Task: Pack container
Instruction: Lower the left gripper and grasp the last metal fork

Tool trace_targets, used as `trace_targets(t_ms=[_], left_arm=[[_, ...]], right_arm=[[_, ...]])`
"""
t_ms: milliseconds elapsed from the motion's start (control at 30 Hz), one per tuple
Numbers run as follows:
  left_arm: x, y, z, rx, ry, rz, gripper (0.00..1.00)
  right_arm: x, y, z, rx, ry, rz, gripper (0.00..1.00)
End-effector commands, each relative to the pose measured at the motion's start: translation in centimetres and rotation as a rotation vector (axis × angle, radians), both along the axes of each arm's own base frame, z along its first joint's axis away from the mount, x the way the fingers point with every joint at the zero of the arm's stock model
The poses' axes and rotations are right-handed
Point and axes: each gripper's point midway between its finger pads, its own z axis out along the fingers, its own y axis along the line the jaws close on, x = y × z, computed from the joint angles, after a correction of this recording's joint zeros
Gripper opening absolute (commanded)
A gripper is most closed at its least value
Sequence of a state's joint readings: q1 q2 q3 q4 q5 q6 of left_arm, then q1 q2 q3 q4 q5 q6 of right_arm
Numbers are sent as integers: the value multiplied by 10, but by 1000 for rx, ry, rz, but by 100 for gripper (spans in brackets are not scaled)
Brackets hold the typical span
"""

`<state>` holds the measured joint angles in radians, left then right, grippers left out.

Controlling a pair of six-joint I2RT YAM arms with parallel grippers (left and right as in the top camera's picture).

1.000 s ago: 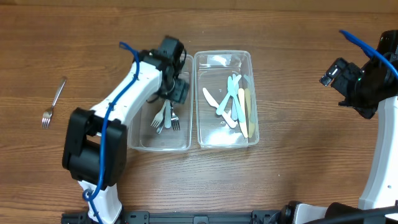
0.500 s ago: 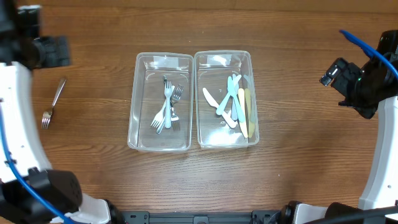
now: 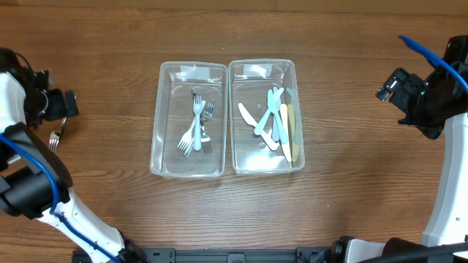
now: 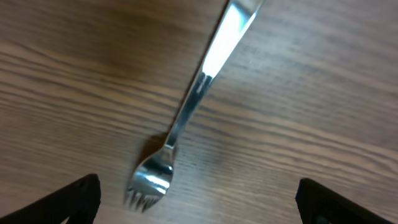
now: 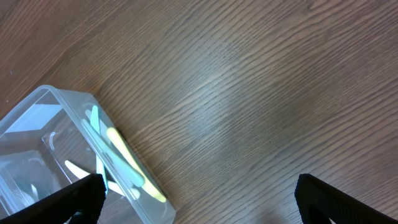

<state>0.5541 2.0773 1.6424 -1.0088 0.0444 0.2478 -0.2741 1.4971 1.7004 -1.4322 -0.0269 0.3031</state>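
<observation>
The left gripper (image 4: 200, 202) hangs spread and empty over the loose fork (image 4: 186, 118), which lies flat on the desk (image 4: 311, 93) well left of the tub (image 3: 175, 166) holding the other forks (image 3: 196, 128). The right gripper (image 5: 199, 199), also spread, idles far right. The fork seems off-centre between the fingers (image 4: 78, 199); closing could skid it away or pinch nothing.

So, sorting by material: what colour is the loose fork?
Silver; the fork shows best in left wrist view.
</observation>
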Motion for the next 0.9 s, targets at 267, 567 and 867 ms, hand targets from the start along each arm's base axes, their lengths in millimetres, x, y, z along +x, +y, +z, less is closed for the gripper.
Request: trace_targets(t_ms=[267,567,867], left_arm=[[-43,-5,-71,7,92,0,100],[-41,-5,-74,6,77,-1,75],[-42,-10,-74,-17,77,-3,27]], right_arm=[[1,1,1,-6,-7,16,100],[1,1,1,-6,-7,16,100],[2,1,2,-6,-8,16,100]])
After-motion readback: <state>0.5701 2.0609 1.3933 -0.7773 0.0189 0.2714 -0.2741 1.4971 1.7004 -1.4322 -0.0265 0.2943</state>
